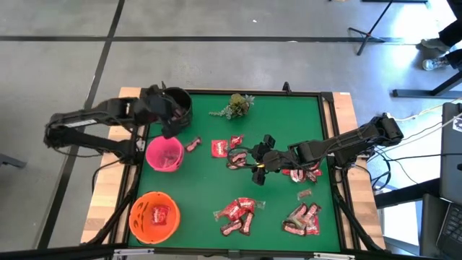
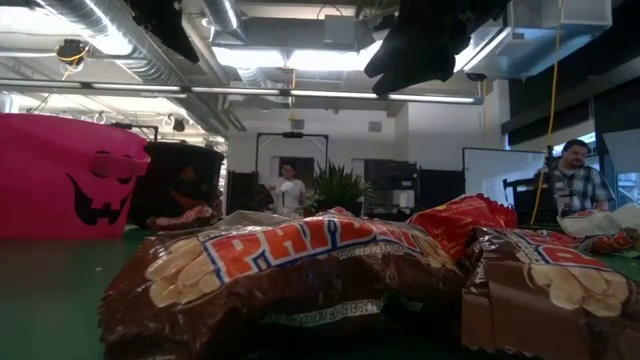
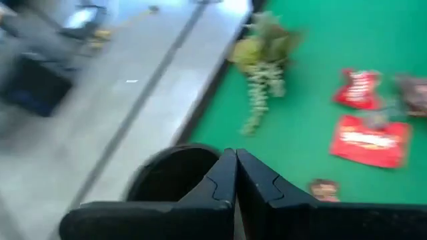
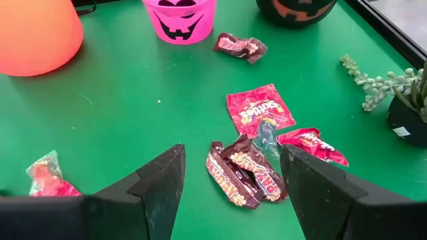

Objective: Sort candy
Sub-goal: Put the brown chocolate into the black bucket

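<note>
Candy point(image 4: 243, 172), a clump of brown bars, lies on the green table point(image 1: 289, 115) just ahead of the right gripper point(image 4: 230, 180), between its spread fingers. Left gripper point(image 3: 235, 175), fingers pressed together and empty, hangs over the black bowl point(image 1: 180, 101) far left.

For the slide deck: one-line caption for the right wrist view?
Right gripper, jaws open, poised over brown candy bars on the green table, red packets and pink bowl beyond.

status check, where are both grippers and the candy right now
Left gripper shut, empty, by pink bucket. Right gripper open over brown-maroon candy bars, not gripping. Nothing in the way.
</note>
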Robot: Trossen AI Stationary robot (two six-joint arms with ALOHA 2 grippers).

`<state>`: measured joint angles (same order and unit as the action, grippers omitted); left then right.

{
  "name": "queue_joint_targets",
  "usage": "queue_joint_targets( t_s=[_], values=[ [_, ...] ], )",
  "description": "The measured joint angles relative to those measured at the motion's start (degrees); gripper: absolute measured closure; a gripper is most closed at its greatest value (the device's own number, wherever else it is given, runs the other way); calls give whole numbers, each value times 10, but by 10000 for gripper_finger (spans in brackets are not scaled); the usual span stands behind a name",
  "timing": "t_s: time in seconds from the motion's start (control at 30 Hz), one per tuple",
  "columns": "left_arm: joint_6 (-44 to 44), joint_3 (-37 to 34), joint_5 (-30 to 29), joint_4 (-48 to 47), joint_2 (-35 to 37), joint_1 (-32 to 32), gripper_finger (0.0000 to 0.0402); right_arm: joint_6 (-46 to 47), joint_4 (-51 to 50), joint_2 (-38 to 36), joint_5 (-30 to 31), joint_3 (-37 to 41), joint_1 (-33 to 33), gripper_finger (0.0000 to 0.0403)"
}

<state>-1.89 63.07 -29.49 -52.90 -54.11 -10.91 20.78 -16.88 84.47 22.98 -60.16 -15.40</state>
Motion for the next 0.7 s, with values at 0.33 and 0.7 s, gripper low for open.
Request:
queue_joint_targets(
  t_s=[0.33, 0.7],
  values=[
    [0, -52, 201, 66, -108, -13, 373, -1, 3, 0, 6, 0, 0, 159],
    [-6, -74, 182, 86, -333, -13, 243, -1, 3, 0, 0, 0, 0, 159]
  ],
)
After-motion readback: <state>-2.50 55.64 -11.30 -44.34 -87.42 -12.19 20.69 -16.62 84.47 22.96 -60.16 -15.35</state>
